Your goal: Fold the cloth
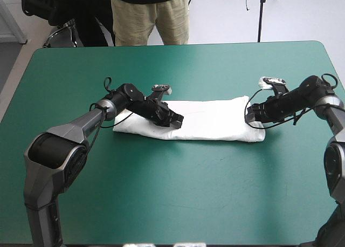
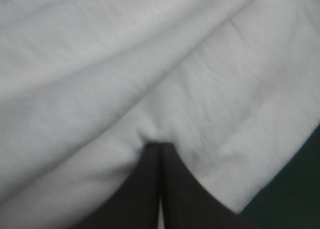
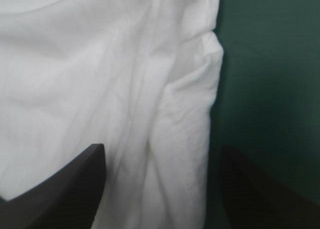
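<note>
Across mid-table on teal-green cover [image 1: 172, 193] | T-shirt [image 1: 215, 120] lay as a long folded band; lengthwise folds judged done, crosswise fold outstanding | left gripper [image 1: 177, 120] closed empty atop its cloth | right gripper [image 1: 251, 115] spread wide astride its end

The grey and black left arm [image 1: 70, 131] comes in from the near left corner of the tabletop [image 1: 178, 193] and lies low, pointing to the middle. The left gripper [image 1: 175, 120] has its two broad black fingers [image 2: 145, 189] pressed together, resting on the white short-sleeved T-shirt [image 2: 100, 64]. The grey and black right arm [image 1: 323, 101] bends in from the right edge. The right gripper [image 3: 162, 148] is low, its fingers wide apart.
</note>
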Robot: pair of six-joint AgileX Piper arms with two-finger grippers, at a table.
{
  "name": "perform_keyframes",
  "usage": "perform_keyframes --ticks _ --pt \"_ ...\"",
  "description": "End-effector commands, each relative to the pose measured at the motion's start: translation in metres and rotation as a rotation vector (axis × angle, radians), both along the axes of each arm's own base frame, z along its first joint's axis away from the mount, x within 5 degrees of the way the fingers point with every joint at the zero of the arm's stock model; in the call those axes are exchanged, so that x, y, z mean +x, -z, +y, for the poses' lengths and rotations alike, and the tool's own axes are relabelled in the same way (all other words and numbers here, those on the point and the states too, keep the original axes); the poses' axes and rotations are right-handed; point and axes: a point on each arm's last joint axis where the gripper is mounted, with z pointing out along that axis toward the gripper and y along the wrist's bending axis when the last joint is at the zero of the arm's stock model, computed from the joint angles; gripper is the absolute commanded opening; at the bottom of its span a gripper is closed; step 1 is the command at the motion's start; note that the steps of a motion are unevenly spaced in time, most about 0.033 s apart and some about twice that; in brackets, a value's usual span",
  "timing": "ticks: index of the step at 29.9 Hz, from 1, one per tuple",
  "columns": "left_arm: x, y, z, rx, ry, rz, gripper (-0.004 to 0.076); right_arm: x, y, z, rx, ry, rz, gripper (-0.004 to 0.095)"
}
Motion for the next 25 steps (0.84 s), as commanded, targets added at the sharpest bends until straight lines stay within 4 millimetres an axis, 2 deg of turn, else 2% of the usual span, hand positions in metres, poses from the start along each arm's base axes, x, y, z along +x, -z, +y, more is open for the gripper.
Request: perform_keyframes --ticks 1,5,7,10,11,13,14,17,21,23,25 --pt "-0.003 -0.022 -0.004 -0.039 0.014 -0.029 -0.0017 0.005 -0.012 0.011 0.061 -0.001 -0.048 0.0614" --pt "-0.003 -0.022 -0.004 -0.039 0.013 -0.031 -0.0017 0.006 0.000 0.033 0.043 -0.074 -0.017 0.0592" --pt "-0.003 -0.022 -0.004 -0.035 0.015 -0.032 -0.0017 0.006 0.002 0.040 0.032 -0.087 -0.009 0.0532" --pt "-0.003 -0.022 -0.003 -0.029 0.020 -0.032 -0.0017 0.006 0.003 0.042 0.031 -0.088 -0.003 0.0299" --pt "-0.003 -0.022 -0.003 -0.030 0.020 -0.031 -0.0017 0.006 0.003 0.042 0.026 -0.096 -0.010 0.0159" --pt "-0.003 -0.022 -0.003 -0.030 0.019 -0.033 -0.0017 0.007 0.002 0.042 0.017 -0.121 -0.035 -0.0025" --pt "-0.003 -0.022 -0.003 -0.030 0.015 -0.036 -0.0017 0.008 0.000 0.042 0.021 -0.117 -0.049 0.0003" --pt "-0.002 -0.022 -0.003 -0.030 0.010 -0.042 -0.0017 0.009 -0.011 0.044 0.048 -0.130 -0.110 0.0003" --pt "-0.002 -0.024 -0.003 -0.029 0.013 -0.059 -0.0017 0.006 -0.036 0.050 0.122 -0.127 -0.192 0.0003" --pt "-0.002 -0.029 -0.002 -0.032 0.013 -0.088 -0.0017 0.004 -0.048 0.055 0.148 -0.138 -0.220 0.0003" --pt "-0.004 -0.044 0.000 -0.042 0.008 -0.128 -0.0017 0.003 -0.060 0.063 0.154 -0.164 -0.244 0.0003"
